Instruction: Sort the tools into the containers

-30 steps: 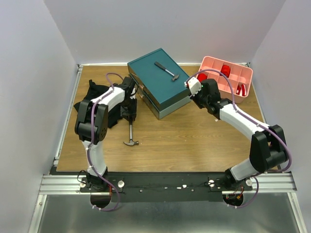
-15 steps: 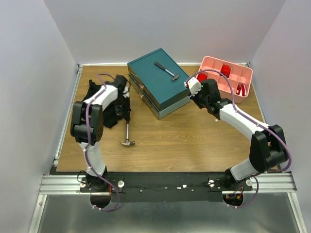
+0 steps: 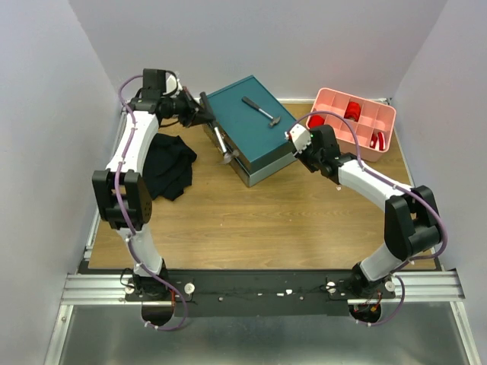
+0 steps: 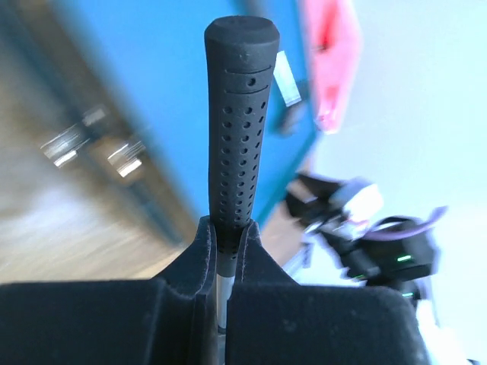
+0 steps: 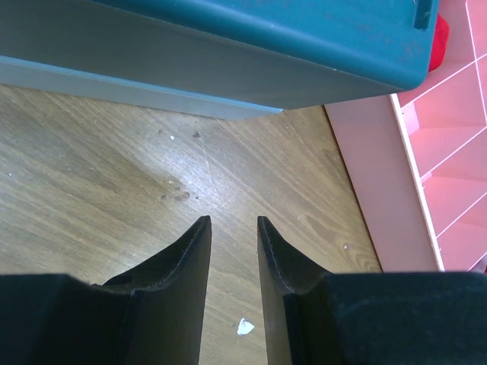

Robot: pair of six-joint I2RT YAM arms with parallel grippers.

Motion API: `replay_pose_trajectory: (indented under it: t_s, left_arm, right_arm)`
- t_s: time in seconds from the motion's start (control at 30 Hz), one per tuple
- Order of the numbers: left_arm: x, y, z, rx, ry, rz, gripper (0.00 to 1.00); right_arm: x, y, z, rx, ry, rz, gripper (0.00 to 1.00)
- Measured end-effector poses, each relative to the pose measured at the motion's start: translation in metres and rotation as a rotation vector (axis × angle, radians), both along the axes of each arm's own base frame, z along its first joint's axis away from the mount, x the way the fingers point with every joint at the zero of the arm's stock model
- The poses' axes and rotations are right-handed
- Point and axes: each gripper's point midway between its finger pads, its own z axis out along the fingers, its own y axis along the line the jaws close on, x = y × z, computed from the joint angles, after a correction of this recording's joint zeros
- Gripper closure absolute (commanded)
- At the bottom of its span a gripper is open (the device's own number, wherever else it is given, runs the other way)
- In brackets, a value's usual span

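The left gripper (image 3: 202, 111) is raised and clamped on a hammer (image 3: 217, 135). In its wrist view the jaws pinch the neck where the steel shaft meets the black perforated grip (image 4: 237, 129), and the grip sticks out past the fingertips. From above, the hammer's steel head hangs below and to the right of this gripper, over the left edge of the teal box (image 3: 247, 141). The view is too blurred there to tell whether the head touches the box. The black cloth (image 3: 167, 163) lies on the table (image 3: 266, 220) below and left of this gripper.

A second hammer (image 3: 261, 111) lies on the box lid, between the two grippers.

The right gripper (image 3: 297, 138) sits low at the box's right corner. Its fingers (image 5: 186, 258) are partly apart with only bare wood between them. The box wall (image 5: 228, 53) is just ahead of it, and the pink tray (image 5: 449, 152) is close on its right.
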Motion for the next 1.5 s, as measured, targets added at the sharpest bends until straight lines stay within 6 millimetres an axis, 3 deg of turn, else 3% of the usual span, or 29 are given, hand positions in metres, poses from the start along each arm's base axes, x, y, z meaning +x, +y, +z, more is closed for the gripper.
replay_pose_trajectory:
  t_s: [0.17, 0.4, 0.67, 0.77, 0.8, 0.87, 0.97, 1.03, 1.1, 1.17, 1.2, 1.27, 1.37, 1.4, 1.5]
  left_arm:
    - [0.035, -0.046, 0.02, -0.127, -0.05, -0.032, 1.0]
    - [0.055, -0.094, 0.018, -0.191, -0.034, -0.071, 1.0]
    - [0.071, -0.09, -0.011, -0.188, 0.048, 0.007, 1.0]
    - [0.073, -0.089, -0.016, -0.188, 0.073, 0.03, 0.86]
    - [0.073, -0.09, -0.017, -0.187, 0.077, 0.034, 0.72]
    - [0.072, -0.092, -0.02, -0.191, 0.086, 0.036, 0.71]
    - [0.069, -0.096, -0.028, -0.189, 0.109, 0.036, 0.57]
    - [0.068, -0.096, -0.031, -0.187, 0.119, 0.04, 0.38]
    - [0.065, -0.095, -0.03, -0.185, 0.119, 0.041, 0.23]
    - [0.06, -0.09, -0.025, -0.182, 0.12, 0.047, 0.16]
    - [0.058, -0.087, -0.019, -0.182, 0.107, 0.05, 0.05]
    - [0.056, -0.079, -0.006, -0.187, 0.082, 0.059, 0.01]
    - [0.054, -0.067, 0.022, -0.207, 0.005, 0.053, 0.01]
    - [0.054, -0.064, 0.03, -0.213, -0.025, 0.046, 0.01]
    - [0.048, -0.057, 0.055, -0.218, -0.138, -0.006, 0.01]
  right_arm:
    - [0.001, 0.0, 0.0, -0.012, -0.003, 0.009, 0.62]
    - [0.001, -0.001, 0.0, -0.028, -0.007, 0.021, 0.62]
    - [-0.003, -0.007, 0.005, -0.048, -0.019, 0.02, 0.62]
    - [-0.005, -0.008, 0.005, -0.051, -0.018, 0.02, 0.62]
    - [-0.006, -0.008, 0.005, -0.052, -0.016, 0.02, 0.61]
    - [-0.008, -0.009, 0.003, -0.054, -0.011, 0.021, 0.61]
    - [-0.008, -0.009, 0.003, -0.055, -0.009, 0.021, 0.57]
    - [-0.008, -0.009, 0.003, -0.056, -0.01, 0.021, 0.54]
    - [-0.008, -0.009, 0.003, -0.056, -0.01, 0.022, 0.52]
    - [-0.008, -0.009, 0.003, -0.059, -0.011, 0.024, 0.51]
    - [-0.008, -0.009, 0.003, -0.059, -0.011, 0.025, 0.5]
    - [-0.008, -0.009, 0.003, -0.06, -0.012, 0.026, 0.47]
    - [-0.007, -0.009, 0.005, -0.059, -0.015, 0.025, 0.35]
    - [-0.006, -0.009, 0.006, -0.059, -0.016, 0.026, 0.24]
    - [-0.006, -0.008, 0.009, -0.047, -0.018, 0.015, 0.06]
